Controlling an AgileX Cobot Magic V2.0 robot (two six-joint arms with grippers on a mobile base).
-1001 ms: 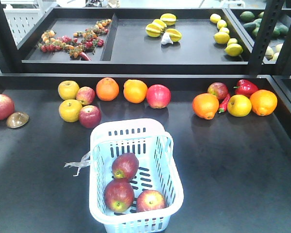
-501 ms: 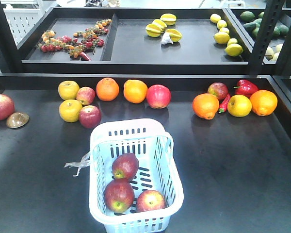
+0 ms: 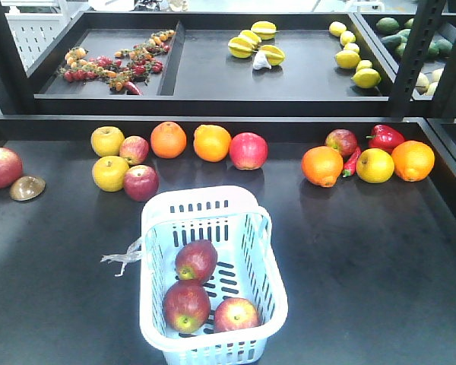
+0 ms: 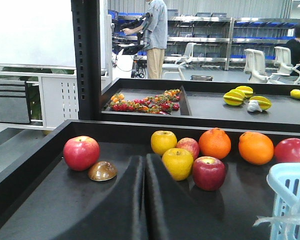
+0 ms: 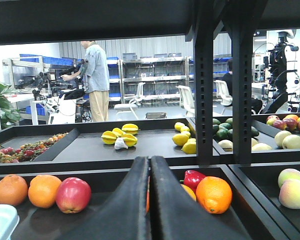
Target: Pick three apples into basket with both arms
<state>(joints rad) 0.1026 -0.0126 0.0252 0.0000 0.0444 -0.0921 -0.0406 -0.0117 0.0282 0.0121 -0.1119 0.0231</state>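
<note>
With three apples (image 3: 199,293) lying inside the basket (image 3: 267,258), the picking looks finished; both grippers' jaws are pressed together, empty, and need only retreat.

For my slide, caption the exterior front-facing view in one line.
Three red apples sit inside the pale blue basket on the black shelf, with oranges, yellow apples and peppers lined up behind.
</note>
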